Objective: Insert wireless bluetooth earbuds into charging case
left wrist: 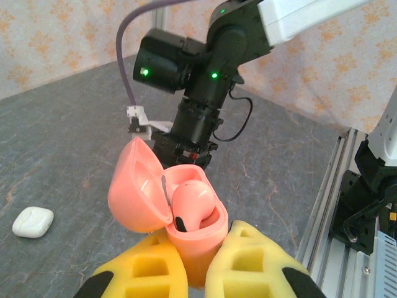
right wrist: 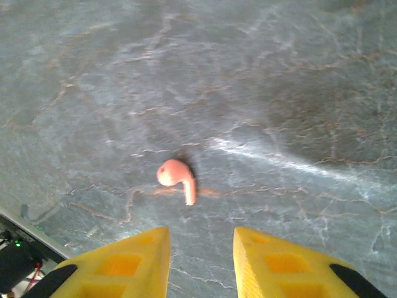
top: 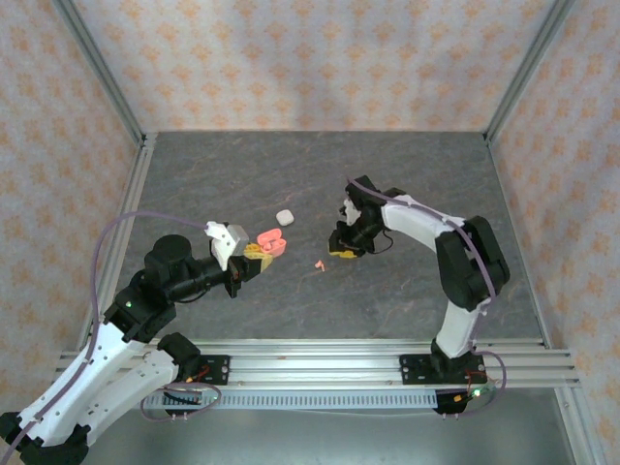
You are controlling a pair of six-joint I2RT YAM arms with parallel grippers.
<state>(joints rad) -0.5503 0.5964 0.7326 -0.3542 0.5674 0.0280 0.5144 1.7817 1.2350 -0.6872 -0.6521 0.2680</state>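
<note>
The left tool (left wrist: 197, 251) pinches the open pink case (left wrist: 186, 239), with one pink earbud (left wrist: 193, 200) seated inside. The other pink earbud (right wrist: 177, 177) lies loose on the table (right wrist: 291, 93), apart from the spread right tool (right wrist: 200, 242) aimed at it. That tool must next, I judge, descend, nip it and carry it to the case.

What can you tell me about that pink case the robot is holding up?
The pink case looks like smooth salmon plastic, rounded. Its hinged lid stands open to the left. One pink earbud sits in it. The left arm's yellow fingers pinch its base, holding it upright.
</note>
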